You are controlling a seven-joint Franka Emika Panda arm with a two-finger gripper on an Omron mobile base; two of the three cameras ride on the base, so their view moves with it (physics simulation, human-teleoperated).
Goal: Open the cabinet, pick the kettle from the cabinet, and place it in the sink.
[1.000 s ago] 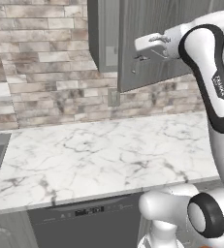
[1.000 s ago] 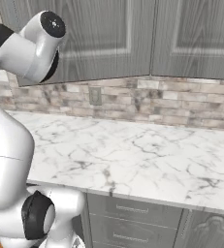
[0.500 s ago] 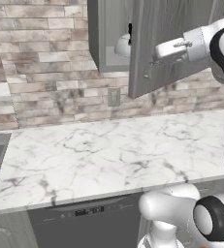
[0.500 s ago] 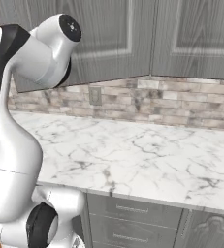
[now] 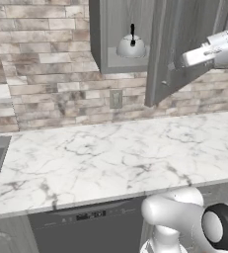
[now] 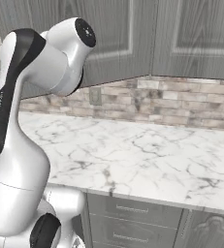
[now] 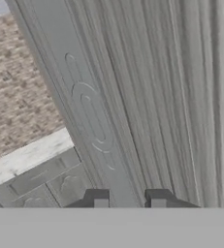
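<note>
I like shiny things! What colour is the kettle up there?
Silver-grey kettle with a black handle, best in the left base view.

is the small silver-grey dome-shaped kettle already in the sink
No, the small silver-grey dome-shaped kettle sits on the shelf inside the open grey wood-grain wall cabinet.

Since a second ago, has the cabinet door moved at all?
Yes. The cabinet door has swung further open, rightward away from the wall outlet, uncovering the kettle on the shelf.

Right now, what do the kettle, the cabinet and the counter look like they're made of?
The kettle: likely polished metal, silver-grey with a sheen; handle and knob look like black plastic.
The cabinet: grey wood or wood-look laminate, streaky grain, matte.
The counter: white marble or an imitation, grey veining, smooth.
</note>
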